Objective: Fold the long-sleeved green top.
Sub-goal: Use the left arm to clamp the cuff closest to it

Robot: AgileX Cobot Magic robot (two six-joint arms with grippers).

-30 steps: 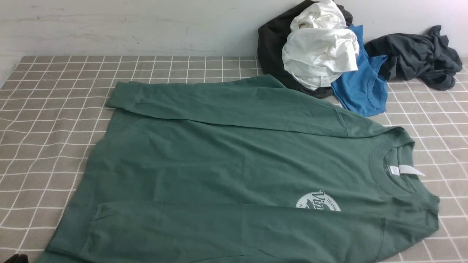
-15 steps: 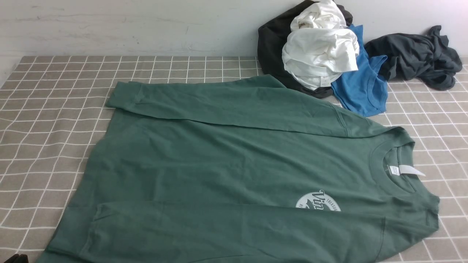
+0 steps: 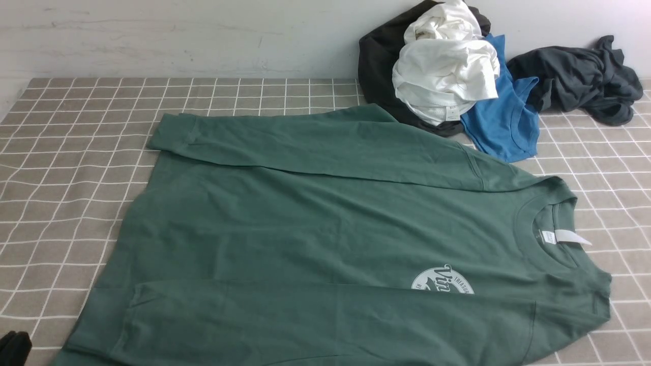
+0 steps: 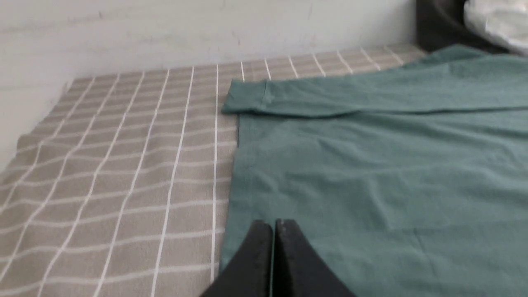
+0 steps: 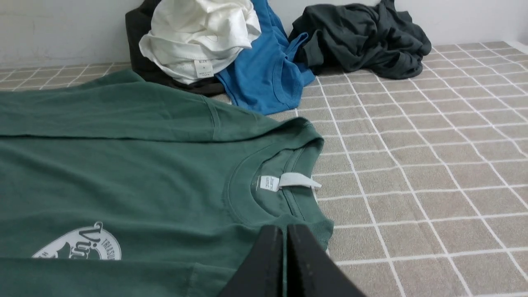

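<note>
Front view: one green long-sleeved top, large, laid out on a grey-brown cloth with a white grid, covering the middle and near part of the surface; neck opening to the right, hem end to the left. Both sleeves are turned in over the body, one along the far side, one along the near side and partly over the white round chest logo. Two white labels at the neck. Behind the top, toward the right: one white garment on one black garment; beside them, one blue garment; farther right, one dark grey garment, bunched. Left gripper: narrow, jaws together, holding nothing, its dark tip at the near left corner of the front view. Right gripper: likewise narrow, jaws together, empty, seen in its wrist view near the neck end.
</note>
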